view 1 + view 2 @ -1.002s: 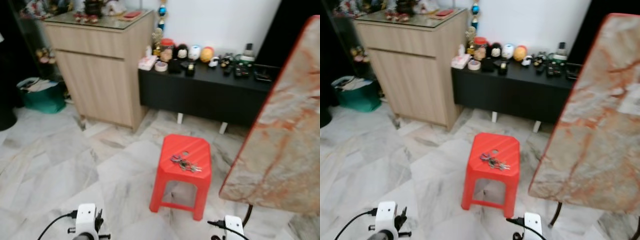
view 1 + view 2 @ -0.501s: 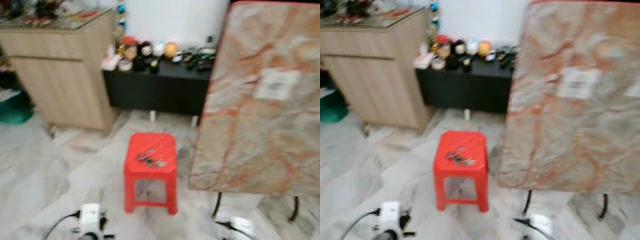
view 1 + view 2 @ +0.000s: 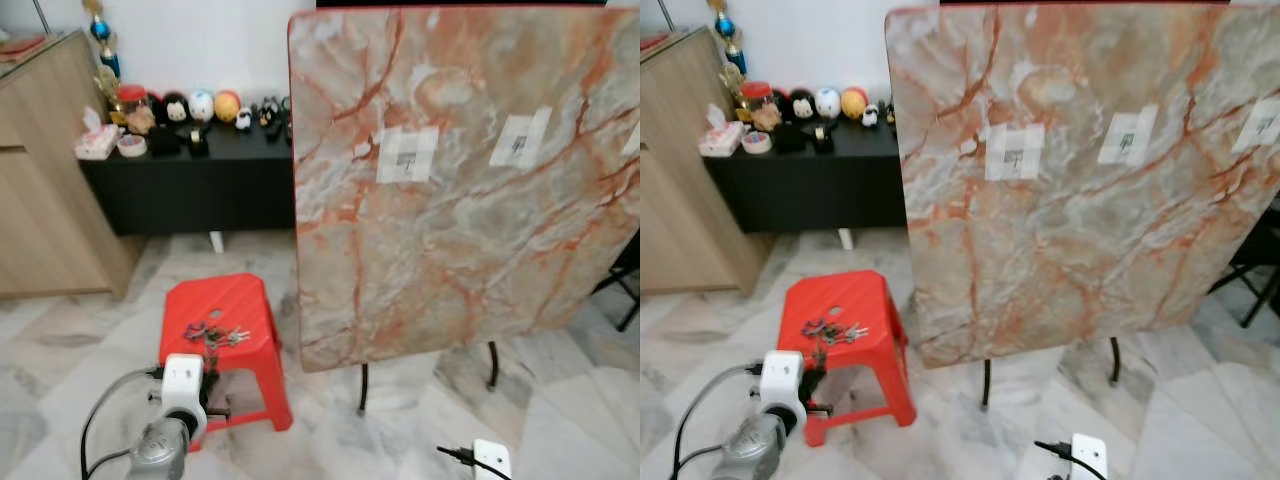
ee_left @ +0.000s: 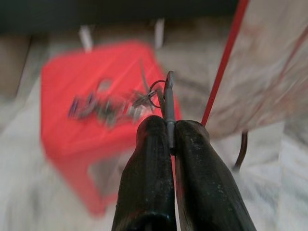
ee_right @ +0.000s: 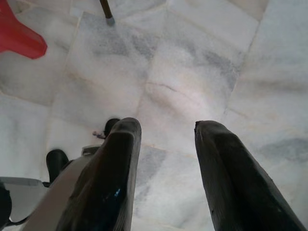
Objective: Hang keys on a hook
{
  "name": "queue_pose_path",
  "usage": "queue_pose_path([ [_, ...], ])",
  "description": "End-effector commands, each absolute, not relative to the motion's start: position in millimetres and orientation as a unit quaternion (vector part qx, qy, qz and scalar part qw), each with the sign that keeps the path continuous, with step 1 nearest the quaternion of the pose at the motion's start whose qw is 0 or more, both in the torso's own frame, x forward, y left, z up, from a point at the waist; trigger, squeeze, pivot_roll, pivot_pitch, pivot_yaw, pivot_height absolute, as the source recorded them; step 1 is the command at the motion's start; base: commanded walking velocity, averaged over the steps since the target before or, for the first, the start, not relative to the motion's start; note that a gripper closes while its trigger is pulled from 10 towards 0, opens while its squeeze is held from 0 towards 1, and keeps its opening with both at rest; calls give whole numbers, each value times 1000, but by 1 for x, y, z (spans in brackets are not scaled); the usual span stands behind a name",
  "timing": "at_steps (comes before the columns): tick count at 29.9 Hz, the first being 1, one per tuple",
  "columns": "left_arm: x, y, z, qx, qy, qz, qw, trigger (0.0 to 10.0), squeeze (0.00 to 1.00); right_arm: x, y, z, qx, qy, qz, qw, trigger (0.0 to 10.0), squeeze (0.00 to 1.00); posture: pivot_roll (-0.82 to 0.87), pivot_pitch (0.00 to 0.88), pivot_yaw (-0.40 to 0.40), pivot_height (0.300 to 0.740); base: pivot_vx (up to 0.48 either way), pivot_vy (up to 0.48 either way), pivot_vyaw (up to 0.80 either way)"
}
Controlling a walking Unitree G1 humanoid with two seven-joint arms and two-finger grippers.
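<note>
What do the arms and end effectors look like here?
Left arm: silver tube with a white boxy wrist block and a grey cable looping off it. Right arm: white block with a black cable. Each end effector has two long, rounded, glossy black fingers, slightly scuffed on the left.

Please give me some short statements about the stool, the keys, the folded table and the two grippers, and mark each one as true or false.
1. The keys lie on the red stool. True.
2. The marble table top lies flat. False: it stands tilted up on its legs.
3. The left gripper is wide open. False: its fingers are closed on a thin metal piece.
4. The right gripper is open above the floor. True.
</note>
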State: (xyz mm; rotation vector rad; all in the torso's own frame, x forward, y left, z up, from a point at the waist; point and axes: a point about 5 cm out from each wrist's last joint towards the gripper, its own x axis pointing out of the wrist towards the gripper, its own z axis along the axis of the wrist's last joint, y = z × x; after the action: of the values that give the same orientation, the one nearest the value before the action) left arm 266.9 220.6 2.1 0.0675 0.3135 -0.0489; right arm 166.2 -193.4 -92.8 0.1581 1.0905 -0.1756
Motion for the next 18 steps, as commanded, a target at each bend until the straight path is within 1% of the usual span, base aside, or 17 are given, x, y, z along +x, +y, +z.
queue_pose_path([
  [1, 276, 213, 13, 41, 125, -50, 990, 10000, 0, 168, -194, -92, 75, 515, -84, 850, 10000, 0, 64, 0, -51, 740, 0, 0, -669],
  [2, 282, 210, 23, 43, 103, -57, 992, 10000, 0, 168, -193, -92, 75, 515, -84, 850, 10000, 0, 64, 0, -51, 740, 0, 0, -669],
  [3, 282, 210, 23, 43, 103, -57, 992, 10000, 0, 168, -193, -92, 75, 515, -84, 850, 10000, 0, 64, 0, -51, 740, 0, 0, -669],
  [8, 296, 196, 55, 49, 28, -98, 994, 10000, 0, 168, -193, -92, 73, 516, -81, 849, 10000, 0, 63, 0, -49, 740, 0, 0, -670],
  [13, 297, 191, 67, 49, 5, -113, 992, 10000, 0, 168, -192, -92, 72, 515, -78, 850, 10000, 0, 59, 0, -43, 740, 0, 0, -663],
  [18, 298, 185, 78, 50, -14, -130, 990, 10000, 0, 169, -192, -92, 72, 510, -78, 854, 10000, 0, 63, 0, -42, 740, 0, 0, 0],
])
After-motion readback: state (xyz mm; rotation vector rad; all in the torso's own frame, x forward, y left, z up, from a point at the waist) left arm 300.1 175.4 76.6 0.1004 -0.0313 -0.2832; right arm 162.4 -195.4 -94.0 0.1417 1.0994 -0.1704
